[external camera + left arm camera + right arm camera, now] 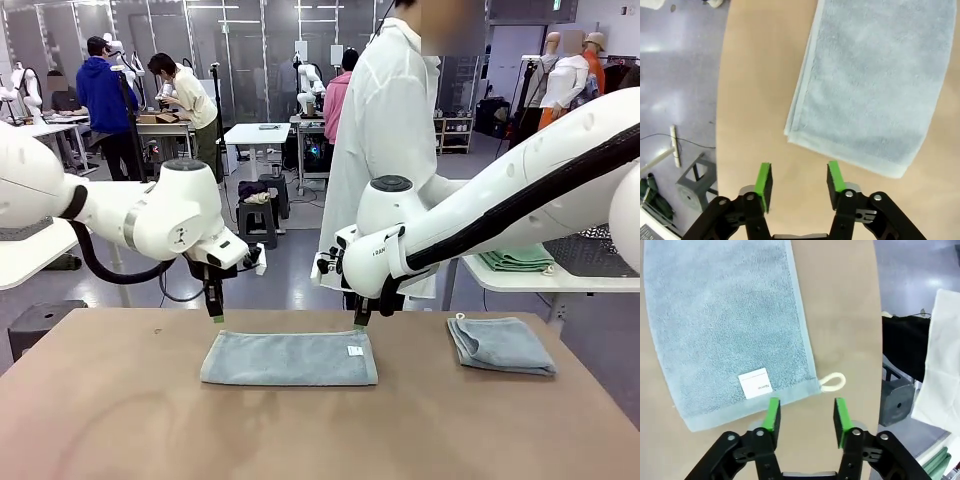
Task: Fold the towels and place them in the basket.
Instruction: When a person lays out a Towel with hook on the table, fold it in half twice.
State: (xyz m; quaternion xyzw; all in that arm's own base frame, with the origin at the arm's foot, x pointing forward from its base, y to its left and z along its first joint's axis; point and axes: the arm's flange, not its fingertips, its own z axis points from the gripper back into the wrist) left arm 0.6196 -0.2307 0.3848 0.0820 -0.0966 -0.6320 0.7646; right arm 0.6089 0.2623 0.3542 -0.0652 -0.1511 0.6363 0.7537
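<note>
The brown surface [110, 420] before me carries two things: a long folded towel [290, 358] lying flat at frame centre, and a smaller folded towel [502, 345] well apart at the right

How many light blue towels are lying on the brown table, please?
2. A long folded towel lies at the middle of the table; a smaller folded towel lies near its right edge. None appears hidden.

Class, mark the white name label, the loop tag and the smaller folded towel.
white name label [755, 383], right wrist view, its centre.
loop tag [841, 379], right wrist view, outer curve.
smaller folded towel [503, 345], front view, top face.
</note>
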